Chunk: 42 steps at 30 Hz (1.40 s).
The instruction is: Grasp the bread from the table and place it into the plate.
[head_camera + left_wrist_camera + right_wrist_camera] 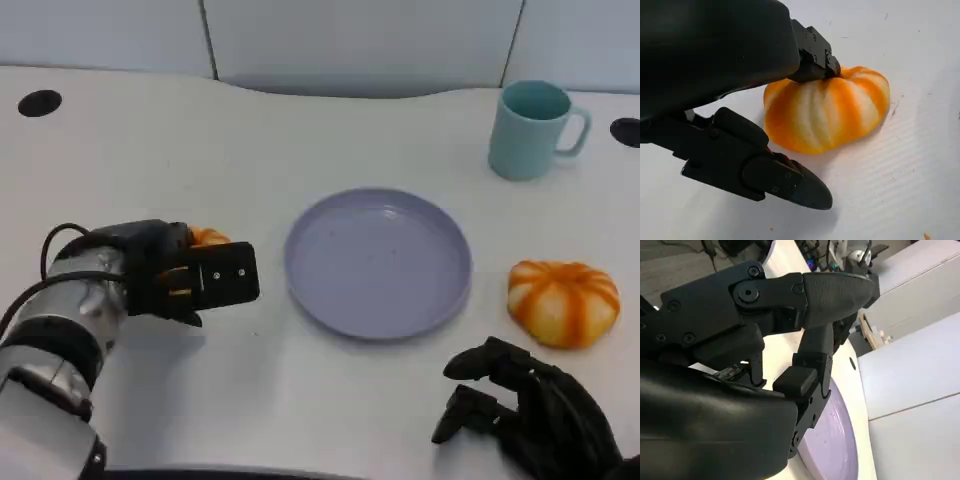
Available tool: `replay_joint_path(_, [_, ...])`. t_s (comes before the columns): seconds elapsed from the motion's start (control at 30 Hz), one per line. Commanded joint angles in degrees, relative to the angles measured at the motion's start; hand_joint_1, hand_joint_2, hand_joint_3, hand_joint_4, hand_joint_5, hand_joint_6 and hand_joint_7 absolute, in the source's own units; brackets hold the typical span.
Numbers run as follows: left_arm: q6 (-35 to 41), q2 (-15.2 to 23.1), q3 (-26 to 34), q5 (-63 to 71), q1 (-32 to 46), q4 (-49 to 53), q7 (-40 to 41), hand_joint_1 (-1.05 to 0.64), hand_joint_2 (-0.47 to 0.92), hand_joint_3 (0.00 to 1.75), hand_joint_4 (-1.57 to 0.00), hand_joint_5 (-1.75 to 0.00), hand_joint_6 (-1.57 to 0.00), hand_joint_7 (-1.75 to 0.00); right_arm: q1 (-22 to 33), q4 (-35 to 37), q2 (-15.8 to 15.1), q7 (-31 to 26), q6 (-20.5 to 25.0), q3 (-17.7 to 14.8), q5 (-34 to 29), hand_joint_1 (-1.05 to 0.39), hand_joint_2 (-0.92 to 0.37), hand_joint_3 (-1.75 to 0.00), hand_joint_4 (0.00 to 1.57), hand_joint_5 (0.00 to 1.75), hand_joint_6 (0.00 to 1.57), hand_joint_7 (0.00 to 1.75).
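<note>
A white table (300,420) is carrying one plate (378,262), one mug (530,130) and two breads. The left hand (190,275) is open around the left bread (827,115), not yet lifting; next it needs a firm grip, then a rightward carry. The right hand (530,410) is hanging curled, holding nothing, near the right bread (562,302).

Left robot hand (190,275), fingers open, and right robot hand (535,412), fingers curled

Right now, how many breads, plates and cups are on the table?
Breads: 2, one at the left hand and one beside the plate
Plates: 1, purple
Cups: 1, light blue
Total: 4
</note>
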Motion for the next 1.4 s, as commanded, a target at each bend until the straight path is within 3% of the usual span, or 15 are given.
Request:
replay_joint_path(0.03, [0.8, -0.6, -1.5, 1.0, -1.0, 1.5, 2.1, -0.76, 0.81, 0.0, -0.03, -0.4, -0.24, -0.01, -0.2, 1.0, -1.2, -0.8, -0.9, -0.9, -0.1, -0.49, -0.92, -0.42, 0.76, 1.28, 0.72, 0.93])
replay_joint_path(0.33, [0.9, -1.4, -4.8, 3.5, -1.7, 2.9, 4.7, -0.72, 0.81, 0.0, -0.04, -0.43, -0.25, -0.01, -0.2, 0.8, -1.6, -1.0, -0.9, -0.8, 0.0, -0.49, -0.92, -0.41, 0.77, 1.28, 0.72, 0.93])
replay_joint_path(0.47, [-0.6, -1.1, -5.4, 3.8, -1.6, 3.1, 6.9, -0.7, 0.76, 0.0, -0.15, -0.6, -0.41, -0.11, 0.2, 0.2, -1.8, -0.8, -0.5, -0.7, 0.1, -0.49, -0.92, -0.42, 0.75, 1.28, 0.72, 0.92])
replay_joint_path(0.53, [-1.3, -1.0, -5.2, 3.7, -1.5, 3.3, 7.6, -0.66, 0.74, 0.0, -0.2, -1.24, -0.44, -0.65, 0.3, 0.2, -1.8, -0.9, -0.8, -0.6, -0.1, -0.49, -0.92, -0.43, 0.75, 1.29, 0.71, 0.93])
replay_joint_path(0.57, [-1.7, -1.0, -5.0, 3.5, -1.5, 3.3, 8.0, -0.65, 0.74, 0.0, -0.23, -1.34, -0.44, -0.77, 0.4, 0.3, -1.8, -0.8, -1.3, -0.6, -0.3, -0.49, -0.92, -0.43, 0.75, 1.29, 0.71, 0.93])
replay_joint_path(0.63, [-2.1, -0.9, -4.9, 3.4, -1.4, 3.4, 8.3, -0.62, 0.74, 0.0, -0.32, -1.41, -0.48, -0.92, 0.4, 0.4, -1.8, -0.7, -1.8, -0.5, -0.5, -0.49, -0.92, -0.44, 0.74, 1.3, 0.71, 0.93])
replay_joint_path(0.83, [-2.4, -0.8, -5.2, 3.9, -1.5, 3.6, 9.3, -0.61, 0.74, 0.0, -0.35, -1.42, -0.49, -0.97, 0.4, 0.7, -1.8, -0.6, -2.0, -0.5, -0.2, -0.49, -0.92, -0.45, 0.73, 1.31, 0.7, 0.94])
replay_joint_path(0.87, [-2.4, -0.5, -5.7, 4.6, -1.3, 3.5, 10.9, -0.49, 0.74, 0.01, -0.48, -1.59, -0.47, -1.36, 0.7, 0.2, -1.6, -1.0, -1.6, -0.5, -0.1, -0.49, -0.92, -0.44, 0.74, 1.3, 0.71, 0.93])
replay_joint_path(0.9, [-2.5, -0.3, -6.0, 5.0, -1.2, 3.5, 12.2, -0.42, 0.75, 0.01, -0.59, -1.67, -0.52, -1.55, 0.9, -0.1, -1.5, -1.3, -1.3, -0.5, 0.1, -0.48, -0.92, -0.43, 0.75, 1.28, 0.72, 0.93])
replay_joint_path(0.97, [-2.2, -0.3, -6.3, 5.5, -1.0, 3.6, 14.0, -0.35, 0.76, 0.02, -0.68, -1.73, -0.55, -1.69, 1.1, -0.4, -1.4, -1.3, -1.3, -0.4, 0.1, -0.48, -0.92, -0.43, 0.76, 1.27, 0.73, 0.92])
replay_joint_path(1.07, [-2.2, -0.4, -5.8, 5.0, -0.4, 3.7, 16.0, -0.28, 0.78, 0.05, -0.64, -1.74, -0.55, -1.56, 0.9, 0.1, -1.5, -0.5, -2.0, -0.4, 0.3, -0.47, -0.92, -0.45, 0.76, 1.28, 0.72, 0.92])
replay_joint_path(1.1, [-2.0, -0.4, -5.5, 4.7, -0.3, 3.7, 16.1, -0.21, 0.78, 0.13, -0.6, -1.48, -0.56, -1.28, 0.8, 0.2, -1.5, -0.6, -1.9, -0.5, 0.4, -0.48, -0.92, -0.45, 0.75, 1.28, 0.72, 0.92])
replay_joint_path(1.17, [-2.1, -0.5, -5.0, 4.1, -0.1, 3.7, 16.3, -0.15, 0.52, 0.68, -0.6, -1.31, -0.6, -1.05, 1.0, -0.2, -1.7, -0.8, -1.4, -0.4, 0.3, -0.48, -0.92, -0.44, 0.75, 1.27, 0.72, 0.92])
replay_joint_path(1.27, [-2.6, -0.5, -4.5, 3.7, 0.1, 3.7, 16.6, -0.11, 0.4, 0.98, -0.6, -1.28, -0.61, -1.03, 1.2, -0.7, -1.7, -1.0, -1.0, -0.3, 0.3, -0.48, -0.92, -0.44, 0.75, 1.27, 0.72, 0.92])
replay_joint_path(1.4, [-3.8, -0.4, -3.1, 2.4, 0.4, 3.5, 16.6, -0.11, 0.36, 1.06, -0.53, -1.47, -0.54, -1.29, 1.3, -1.2, -1.7, -1.5, -0.7, -0.3, 0.0, -0.48, -0.92, -0.43, 0.75, 1.29, 0.72, 0.93])
